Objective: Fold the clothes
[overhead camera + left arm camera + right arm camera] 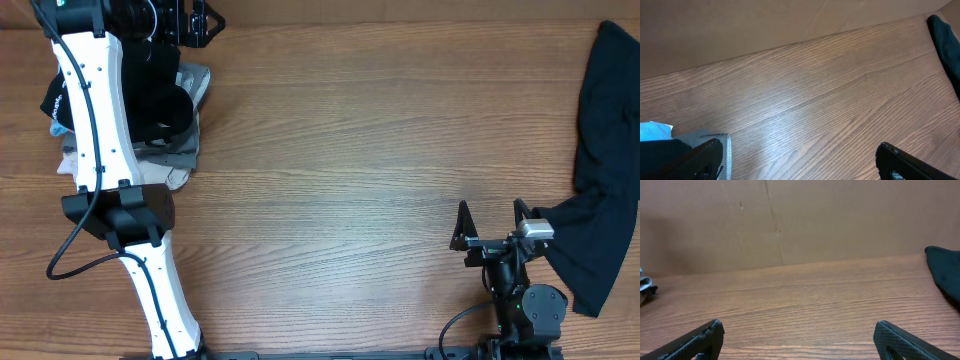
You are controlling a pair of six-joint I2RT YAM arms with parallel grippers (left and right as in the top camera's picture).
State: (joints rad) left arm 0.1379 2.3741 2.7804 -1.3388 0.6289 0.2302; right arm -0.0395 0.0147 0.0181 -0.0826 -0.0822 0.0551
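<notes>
A crumpled black garment (608, 150) lies at the table's right edge, running from the far corner down toward the front. It also shows at the right of the left wrist view (946, 40) and of the right wrist view (946, 272). My right gripper (492, 215) is open and empty over bare wood, just left of the garment's lower end; its fingers (798, 325) are wide apart. My left gripper (198, 20) is open and empty at the far left; its fingers (800, 145) hang over wood beside the stack.
A stack of folded grey and beige garments (185, 150) with dark fabric on top sits at the far left, partly hidden under my white left arm (100, 130). Its grey edge (722, 150) and a bit of light blue cloth (652, 131) show by the left finger. A brown wall stands behind the table.
</notes>
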